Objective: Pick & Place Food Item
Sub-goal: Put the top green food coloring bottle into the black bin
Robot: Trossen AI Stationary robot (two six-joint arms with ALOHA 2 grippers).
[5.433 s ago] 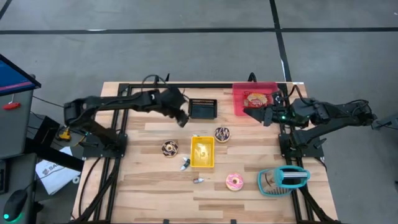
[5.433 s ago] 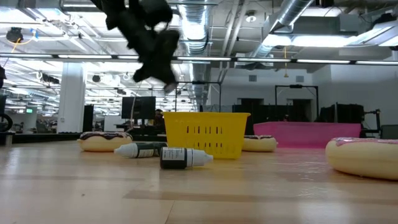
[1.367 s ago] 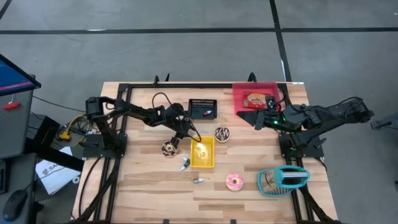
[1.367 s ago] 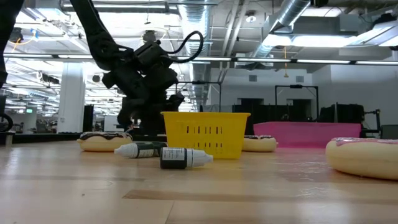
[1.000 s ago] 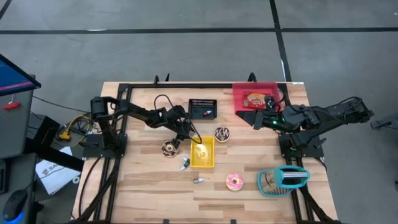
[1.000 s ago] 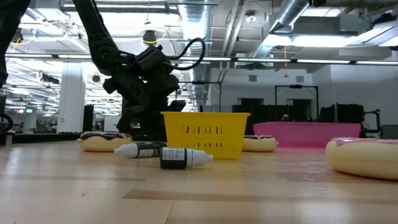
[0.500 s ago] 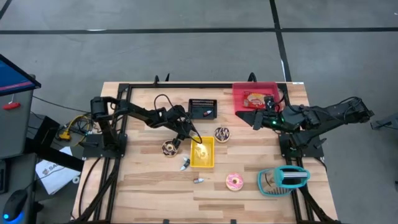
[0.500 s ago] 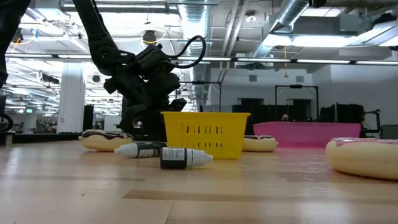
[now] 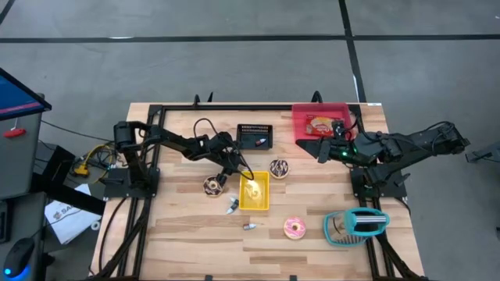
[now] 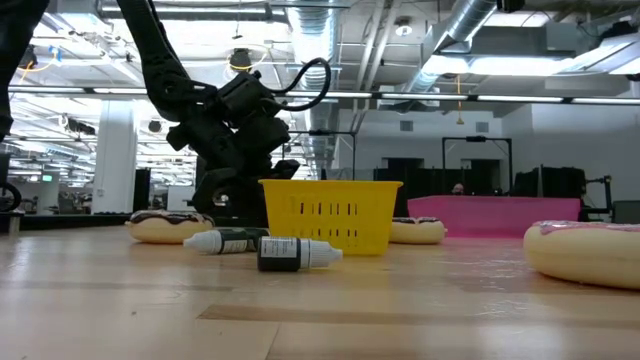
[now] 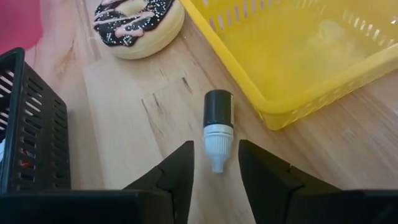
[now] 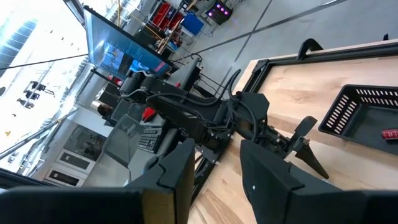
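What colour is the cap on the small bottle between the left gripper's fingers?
White, on the small bottle's black body; the left wrist view shows it best.

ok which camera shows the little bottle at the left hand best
The left wrist view: the bottle lies in full sight between the left hand's fingers, beside the yellow basket. In the high view the arm covers it; the low and right wrist views miss it.
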